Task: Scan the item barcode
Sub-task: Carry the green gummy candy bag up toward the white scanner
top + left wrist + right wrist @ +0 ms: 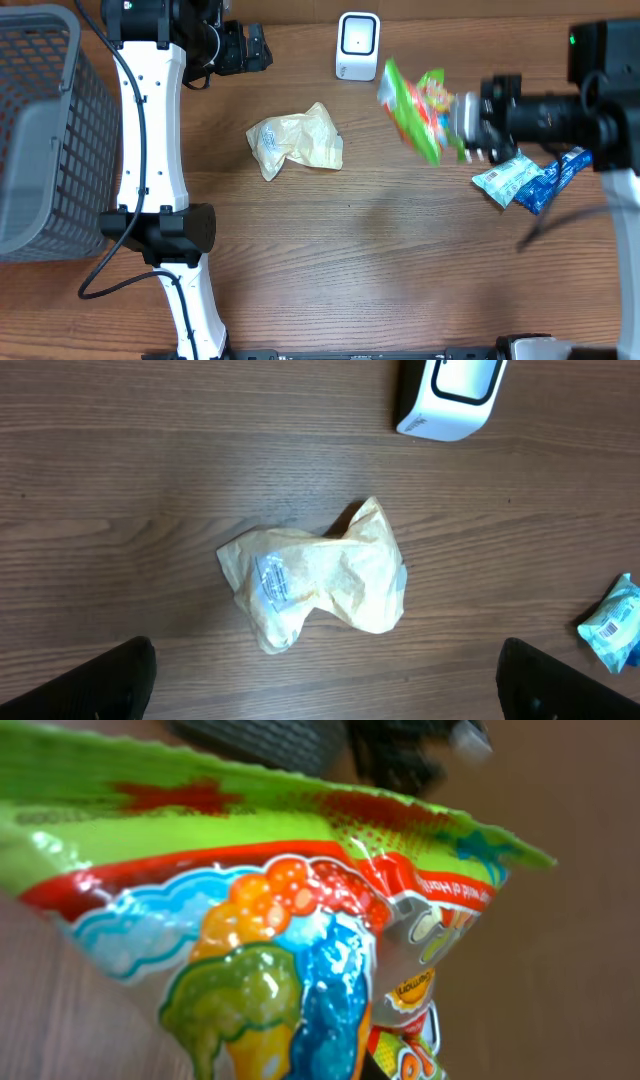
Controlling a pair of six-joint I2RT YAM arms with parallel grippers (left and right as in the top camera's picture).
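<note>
Brown wooden table [380, 260], even light

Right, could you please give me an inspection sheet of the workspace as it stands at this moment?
Surface: brown wood-grain table, no spills seen.
Job's things: white box-shaped barcode scanner at the far edge; shiny green plastic snack bag held near it.
Clutter: crumpled yellow plastic bag mid-table; light-blue packet and dark-blue packet lying together by the right arm; grey mesh basket at the left edge.
Grippers: left claw open and empty; right claw shut on the snack bag.
Cables: black cable along the left arm, looping onto the table; another near the right arm.
Surroundings: nothing seen.
</note>
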